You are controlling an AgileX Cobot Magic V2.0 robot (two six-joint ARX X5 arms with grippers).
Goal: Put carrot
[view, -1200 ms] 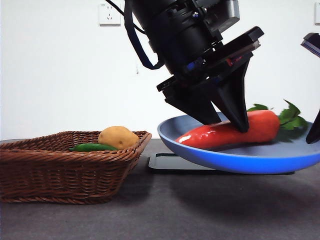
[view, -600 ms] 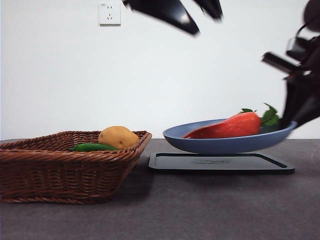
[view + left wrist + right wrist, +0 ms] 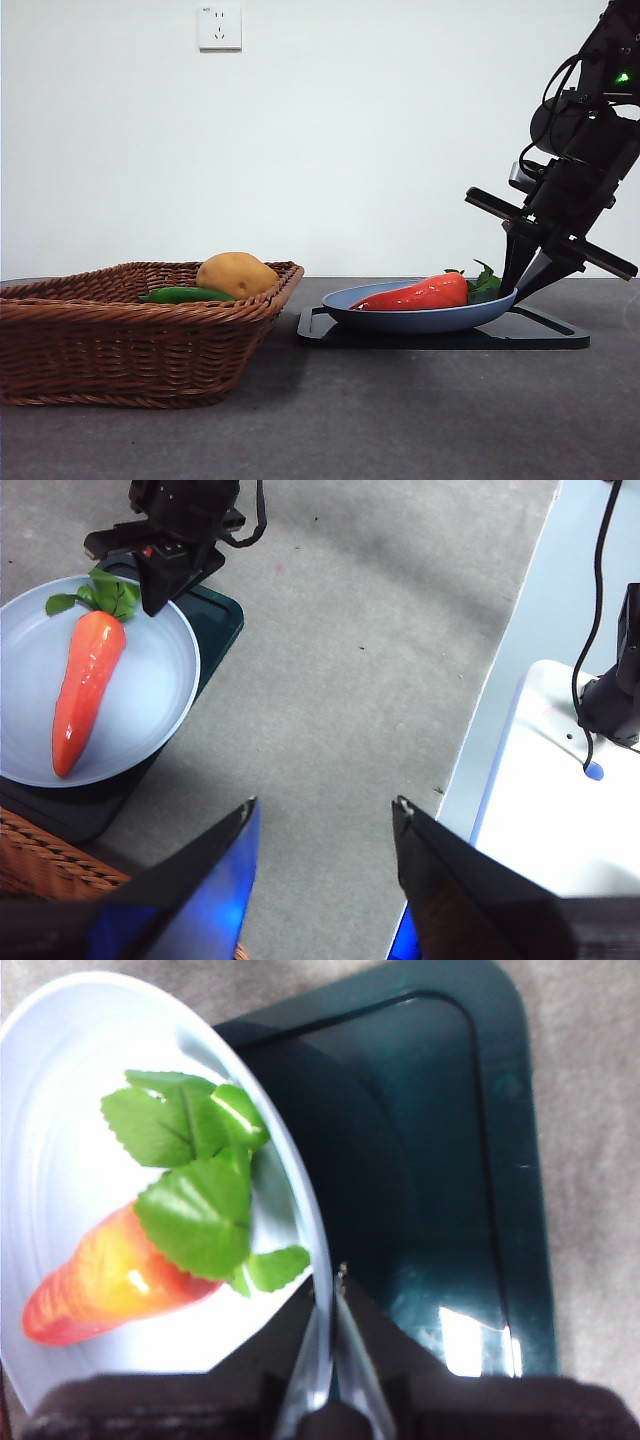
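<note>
Front view: glossy red-orange tapered carrot (image 3: 420, 293) with green leaves at its thick end, lying on its side in a shallow round blue plate (image 3: 400, 320). Plate resting on a flat dark-green rectangular tray (image 3: 545, 332) on the grey bench (image 3: 380, 420). Right gripper (image 3: 524, 282) coming down from the upper right edge, black, pinching the plate's rim just beside the leaves. Brown woven wicker basket (image 3: 130, 350) to the left of the tray, near it but apart, holding a rounded tan potato (image 3: 236, 274) and a slim dark-green vegetable (image 3: 185, 295) side by side. White wall socket (image 3: 219, 26) high on the pale wall.

Left wrist view: left gripper (image 3: 322, 820) held well above the bench with nothing between its black jaws, which stand wide apart. Carrot (image 3: 88, 685) seen from above in the plate (image 3: 165, 695), leafy end toward the right gripper (image 3: 158, 602), pointed end toward the basket's corner (image 3: 40, 855). White base (image 3: 540, 810) with a black cable at the bench's edge.

Right wrist view: right gripper (image 3: 330, 1290) narrow, jaws closed tight on the plate's thin rim (image 3: 300, 1210). Carrot's (image 3: 110, 1280) green leaves just beside the jaws, inside the plate. Dark-green tray (image 3: 450, 1160) under the plate and beyond it.
</note>
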